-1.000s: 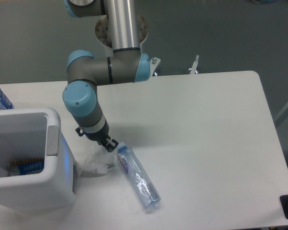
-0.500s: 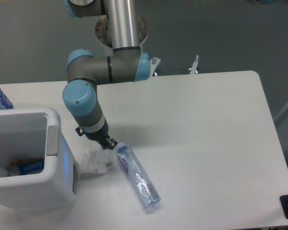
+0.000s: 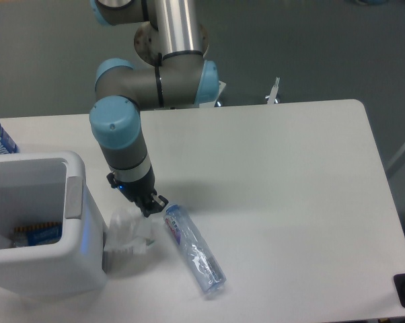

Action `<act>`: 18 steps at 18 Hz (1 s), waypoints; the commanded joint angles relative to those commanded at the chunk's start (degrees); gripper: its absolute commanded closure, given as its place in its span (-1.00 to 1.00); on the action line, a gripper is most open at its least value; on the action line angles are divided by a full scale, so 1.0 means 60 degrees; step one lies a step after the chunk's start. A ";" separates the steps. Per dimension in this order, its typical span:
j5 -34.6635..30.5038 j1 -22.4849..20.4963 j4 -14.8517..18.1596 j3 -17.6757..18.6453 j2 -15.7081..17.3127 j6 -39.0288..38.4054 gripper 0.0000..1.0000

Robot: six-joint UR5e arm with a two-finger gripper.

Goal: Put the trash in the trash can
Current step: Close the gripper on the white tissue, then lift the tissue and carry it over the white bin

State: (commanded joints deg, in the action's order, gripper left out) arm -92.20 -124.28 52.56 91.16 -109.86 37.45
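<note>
Your gripper [image 3: 151, 206] is lifting the plastic wad [image 3: 130, 232] beside the trash can [image 3: 48, 266]. Its fingers are closed on the wad. The plastic bottle [image 3: 192, 249] lies right beside the wad.

The surface [image 3: 276, 175] looks smooth, matt white. The trash can [image 3: 78, 249] is smooth white plastic with a faint sheen. The wad [image 3: 128, 232] is thin, see-through plastic. The bottle [image 3: 192, 250] is clear, crinkled, glossy plastic. The arm [image 3: 172, 27] shows brushed metal.

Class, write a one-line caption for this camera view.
Gripper lifting plastic wad between trash can and bottle.
</note>
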 joint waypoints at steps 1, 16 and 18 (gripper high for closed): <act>0.0000 -0.0029 0.0000 -0.0249 -0.0073 -0.0133 1.00; 0.3423 -0.1026 0.0000 -0.2039 0.1052 -0.4027 1.00; 0.3967 -0.0982 0.0015 -0.2010 0.1200 -0.4293 1.00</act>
State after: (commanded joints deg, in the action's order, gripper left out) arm -68.40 -130.17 52.65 79.10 -102.66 11.70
